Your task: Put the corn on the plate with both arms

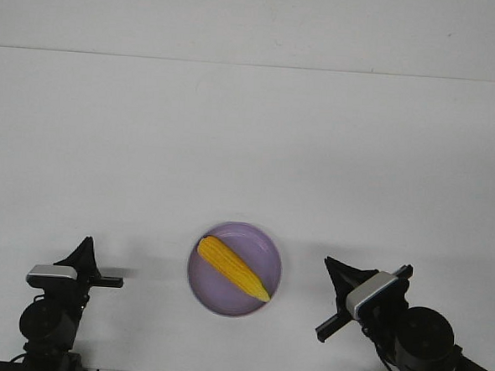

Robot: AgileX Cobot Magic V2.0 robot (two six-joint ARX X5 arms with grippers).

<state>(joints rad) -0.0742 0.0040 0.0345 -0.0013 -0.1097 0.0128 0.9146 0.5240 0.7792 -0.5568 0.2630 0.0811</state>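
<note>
Both end effectors (87,245) (332,266) flank plate (266,245).

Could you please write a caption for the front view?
Corn lies diagonally on the lavender plate, left gripper and right gripper flanking it.

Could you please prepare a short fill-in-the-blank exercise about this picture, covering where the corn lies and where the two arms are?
1. The yellow-orange tapered corn cob lies on the round lavender-purple ____.
2. The black left gripper stands apart from the plate, on its ____ side in the front view.
3. The black right gripper holds ____.
4. The objects rest on a table whose colour is ____.

Missing words: plate; left; nothing; white
</note>
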